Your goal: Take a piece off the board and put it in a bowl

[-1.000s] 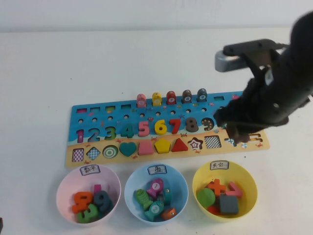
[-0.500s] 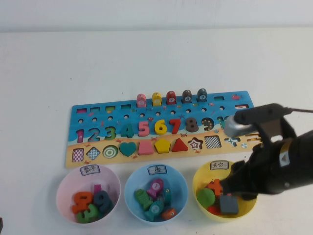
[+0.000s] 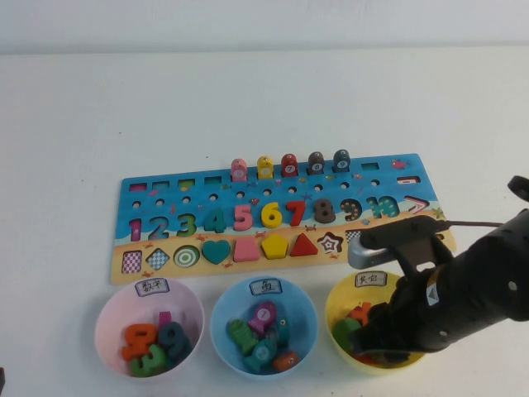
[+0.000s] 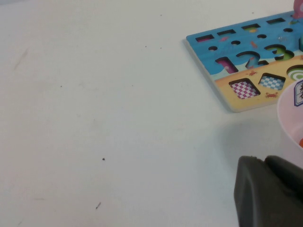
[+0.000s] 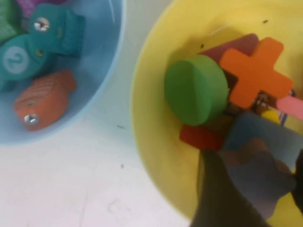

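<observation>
My right gripper (image 3: pixel 382 343) is down inside the yellow bowl (image 3: pixel 337 299), which stands at the front right. In the right wrist view the gripper (image 5: pixel 255 189) is part open around a dull brown star-shaped piece (image 5: pixel 258 172). The piece is just above a dark grey square block (image 5: pixel 265 135), inside the bowl's yellow wall (image 5: pixel 151 123). A green disc (image 5: pixel 196 90) and an orange cross (image 5: pixel 255 71) lie beside it. The board (image 3: pixel 165 194) lies behind the bowls. My left gripper (image 4: pixel 267 189) is shut and empty, low over the table near the board's left end (image 4: pixel 236 101).
A pink bowl (image 3: pixel 111 310) with number pieces and a light blue bowl (image 3: pixel 223 314) with fish pieces stand left of the yellow one. The blue bowl (image 5: pixel 104 61) almost touches it. Pegs (image 3: pixel 289 164) stand on the board's far edge. A star shape (image 3: pixel 330 244) shows on the tan strip.
My right arm has moved from over the board's right end toward the table's front and down into the yellow bowl. The left arm has not moved.
</observation>
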`<state>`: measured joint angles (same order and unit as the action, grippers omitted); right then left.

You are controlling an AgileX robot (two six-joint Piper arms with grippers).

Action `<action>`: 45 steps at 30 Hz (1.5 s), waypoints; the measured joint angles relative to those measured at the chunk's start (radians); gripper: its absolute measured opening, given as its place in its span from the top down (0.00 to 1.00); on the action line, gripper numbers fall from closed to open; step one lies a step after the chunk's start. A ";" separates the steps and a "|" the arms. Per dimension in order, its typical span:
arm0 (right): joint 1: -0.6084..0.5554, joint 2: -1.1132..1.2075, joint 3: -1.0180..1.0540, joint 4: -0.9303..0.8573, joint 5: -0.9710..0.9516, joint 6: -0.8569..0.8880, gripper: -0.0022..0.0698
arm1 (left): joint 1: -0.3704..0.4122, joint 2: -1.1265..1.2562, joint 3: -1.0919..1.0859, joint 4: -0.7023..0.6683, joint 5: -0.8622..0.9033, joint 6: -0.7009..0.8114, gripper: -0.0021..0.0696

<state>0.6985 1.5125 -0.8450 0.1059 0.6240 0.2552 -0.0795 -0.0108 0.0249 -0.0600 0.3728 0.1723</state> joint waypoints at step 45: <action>0.000 -0.676 0.312 -0.128 -0.002 -0.061 0.99 | 0.000 0.000 0.000 0.000 0.000 0.000 0.98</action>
<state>0.6985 0.8367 -0.5332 -0.0225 0.6222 0.1945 -0.0795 -0.0108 0.0249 -0.0600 0.3728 0.1723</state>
